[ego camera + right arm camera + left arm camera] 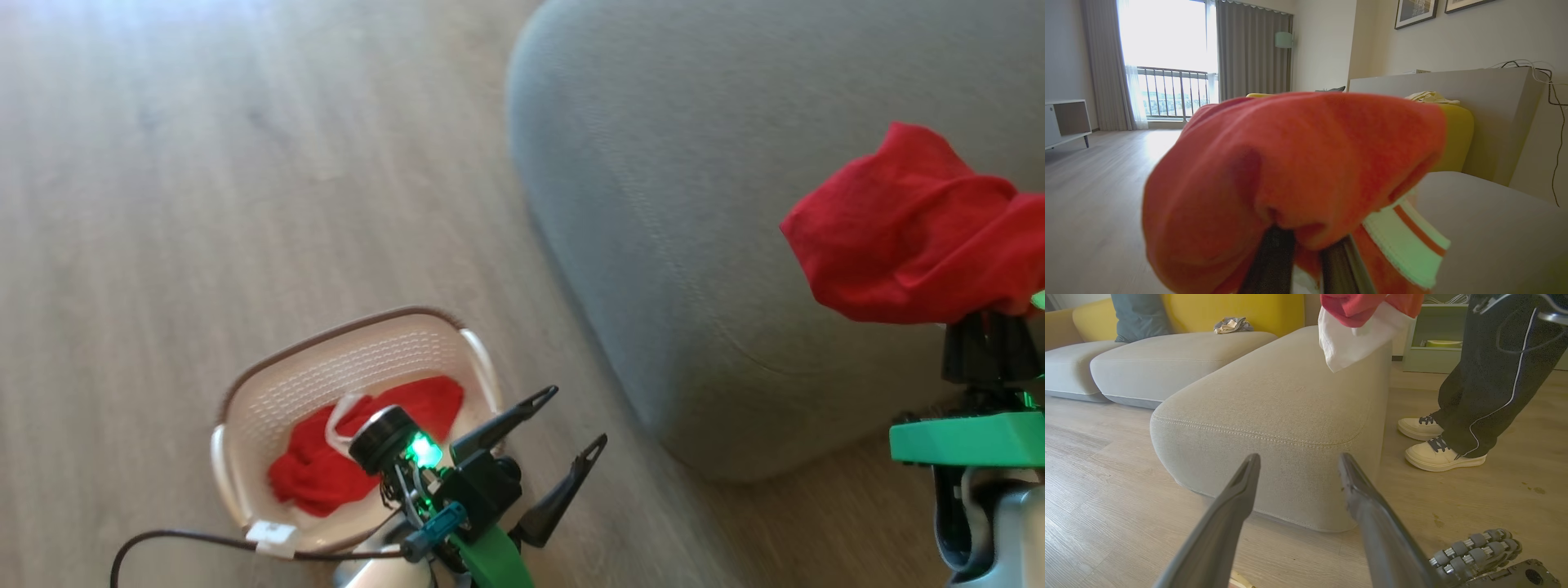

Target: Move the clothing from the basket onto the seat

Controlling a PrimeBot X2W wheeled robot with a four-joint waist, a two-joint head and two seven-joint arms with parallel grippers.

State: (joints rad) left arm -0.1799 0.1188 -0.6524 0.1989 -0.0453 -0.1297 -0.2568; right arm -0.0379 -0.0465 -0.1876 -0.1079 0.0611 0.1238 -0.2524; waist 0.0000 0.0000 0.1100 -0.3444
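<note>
Red garment [906, 237] pinched in right gripper [989, 322] over seat [694, 204]: carrying step, next lowering and release; left gripper [580, 415] spread beside basket [326, 331].

red garment [314, 482], likely crumpled, in basket [343, 367]

Pale wood-look floor [163, 204] carries the cream basket [343, 367] at lower left of the head view and the grey seat [694, 204] at upper right
</note>
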